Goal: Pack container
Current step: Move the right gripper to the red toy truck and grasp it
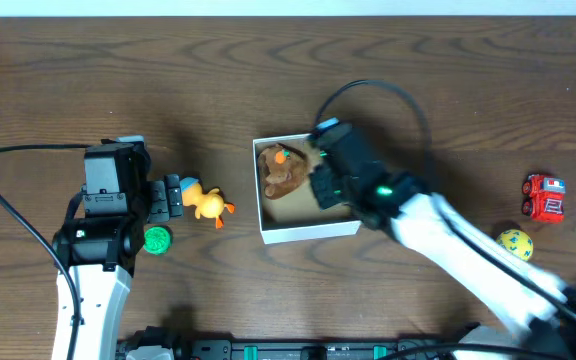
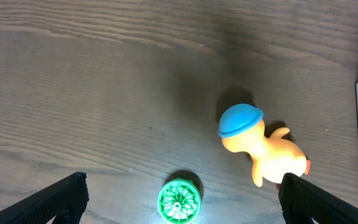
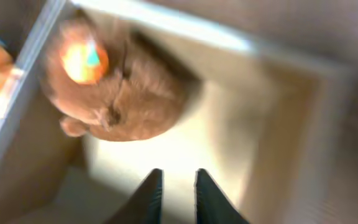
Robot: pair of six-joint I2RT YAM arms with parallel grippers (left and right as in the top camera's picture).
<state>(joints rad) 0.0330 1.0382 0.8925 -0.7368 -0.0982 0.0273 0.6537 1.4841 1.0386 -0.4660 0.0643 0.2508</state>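
Container (image 1: 308, 232) count is one: a small square white box with a tan inside, sitting near the middle of the brown wooden bench (image 1: 418, 80). It holds a single thing, a brown plush toy (image 1: 283, 172) with an orange spot on it, which lies against the box's far left corner, while the remaining floor of the box is bare. Four other small things lie loose on the bench, two to each side of the box. At the far left the left tool (image 1: 172, 195) hangs over the wood with its fingers spread wide, gripping nothing. One round green disc (image 1: 157, 239) lies flat just beside it, and in the left wrist view the disc sits low between the two fingers without touching either. Just right of that tool is one orange-yellow duck (image 1: 206, 202) wearing a blue cap, near the box's left wall but apart from it. Over the box's right half, the right tool (image 3: 178, 177) points down into the box, its fingers drawn nearly together with only a thin slit and nothing between them. Well to the right lie one speckled yellow ball (image 1: 515, 243) and one red toy truck (image 1: 545, 196), near each other.
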